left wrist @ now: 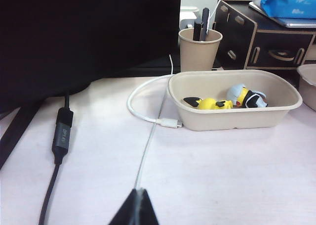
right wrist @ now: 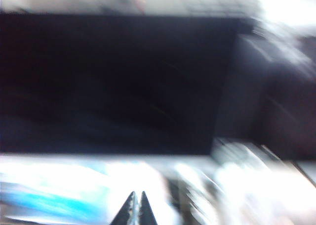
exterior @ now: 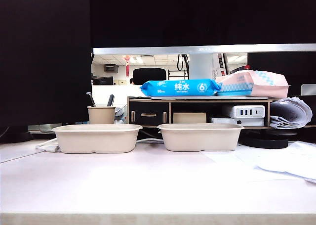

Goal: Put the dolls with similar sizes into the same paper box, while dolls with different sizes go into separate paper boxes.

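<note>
1. In the left paper box (left wrist: pixel 232 118), beside the small cup (left wrist: pixel 199 49), the yellow-and-black figure (left wrist: pixel 210 104) and the duck (left wrist: pixel 246 96) lie together.
2. My left jaws (left wrist: pixel 138 207), pressed closed and empty, sit low over the bench (left wrist: pixel 222 175), well apart from that box.
3. My right jaws (right wrist: pixel 137 207), closed and empty, face a blurred view; I'd retract slowly.

The blue wet-wipes pack (exterior: pixel 180 87), at the upper middle of the exterior view on top of the dark wooden shelf (exterior: pixel 148 112), shows the white Chinese characters "纯水" and a "6" in a circle. Other print is too small to read.
</note>
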Controlling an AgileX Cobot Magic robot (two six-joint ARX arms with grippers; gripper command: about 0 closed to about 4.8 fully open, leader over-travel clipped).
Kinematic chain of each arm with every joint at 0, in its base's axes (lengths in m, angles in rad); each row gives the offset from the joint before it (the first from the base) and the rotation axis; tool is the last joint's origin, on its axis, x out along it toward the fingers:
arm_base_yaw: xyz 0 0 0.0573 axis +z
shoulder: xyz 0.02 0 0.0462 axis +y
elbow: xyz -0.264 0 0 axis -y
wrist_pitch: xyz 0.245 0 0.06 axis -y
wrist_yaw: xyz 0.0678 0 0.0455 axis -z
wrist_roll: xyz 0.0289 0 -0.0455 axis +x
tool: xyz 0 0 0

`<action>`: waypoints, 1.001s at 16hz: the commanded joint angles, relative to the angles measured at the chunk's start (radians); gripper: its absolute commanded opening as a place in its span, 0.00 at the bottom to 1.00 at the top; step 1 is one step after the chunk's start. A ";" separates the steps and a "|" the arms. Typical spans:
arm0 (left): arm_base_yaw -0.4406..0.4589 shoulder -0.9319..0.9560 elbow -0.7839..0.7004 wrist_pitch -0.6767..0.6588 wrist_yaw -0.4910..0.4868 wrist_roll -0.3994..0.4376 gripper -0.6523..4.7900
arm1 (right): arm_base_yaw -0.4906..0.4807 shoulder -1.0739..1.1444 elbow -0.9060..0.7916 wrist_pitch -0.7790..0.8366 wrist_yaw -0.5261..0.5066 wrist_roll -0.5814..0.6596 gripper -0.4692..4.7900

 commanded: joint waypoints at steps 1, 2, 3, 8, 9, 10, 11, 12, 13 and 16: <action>-0.002 0.000 0.001 0.009 0.003 0.002 0.11 | -0.108 -0.257 -0.626 0.394 -0.062 0.027 0.09; -0.002 0.000 0.001 0.009 0.003 0.002 0.11 | -0.130 -0.315 -0.776 0.536 -0.103 0.040 0.09; -0.002 0.000 0.001 0.009 0.003 0.002 0.11 | -0.157 -0.397 -0.986 0.738 -0.182 0.068 0.09; -0.002 0.000 0.001 0.008 0.003 0.002 0.11 | -0.159 -0.584 -1.468 1.042 -0.241 0.088 0.09; -0.002 0.000 0.001 0.008 0.004 0.002 0.11 | -0.159 -0.599 -1.496 1.041 -0.241 0.088 0.09; -0.002 0.000 0.001 0.008 0.004 0.002 0.11 | -0.159 -0.616 -1.516 1.026 -0.241 0.088 0.09; -0.002 0.000 0.001 0.009 0.004 0.002 0.11 | -0.160 -0.634 -1.515 0.975 -0.238 0.087 0.09; -0.002 0.000 0.001 0.008 0.004 0.002 0.11 | -0.160 -0.653 -1.515 0.928 -0.209 0.087 0.09; -0.002 0.000 0.001 0.008 0.003 0.002 0.11 | -0.161 -0.679 -1.515 0.883 -0.177 0.087 0.09; -0.002 0.000 0.001 0.006 0.003 0.002 0.11 | -0.162 -0.686 -1.515 0.833 -0.137 0.085 0.09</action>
